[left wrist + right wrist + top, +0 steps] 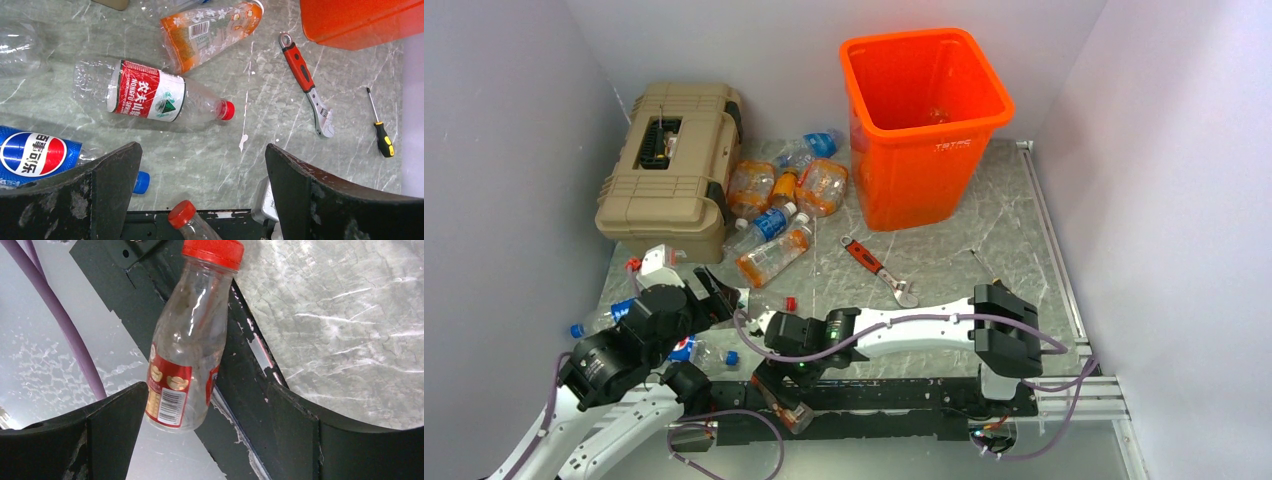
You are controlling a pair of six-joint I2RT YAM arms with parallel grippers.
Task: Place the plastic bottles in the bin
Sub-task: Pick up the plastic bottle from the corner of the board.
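Observation:
The orange bin [924,120] stands at the back right. Several bottles [784,195] lie in a heap left of it, beside the toolbox. My left gripper [724,300] is open and empty; its wrist view [202,200] shows a clear red-labelled bottle [145,95], a blue Pepsi bottle [35,155] and an orange-tinted bottle [210,30] lying ahead of it. My right gripper [779,395] is open low over the front rail. In its wrist view [205,440] the base of a small clear red-capped bottle [187,350] lies between the fingers, near the left one, ungripped.
A tan toolbox [669,165] sits at the back left. A red-handled wrench [879,270] and a small screwdriver [380,125] lie on the table in front of the bin. The black rail [240,390] runs under the right gripper. Walls close in both sides.

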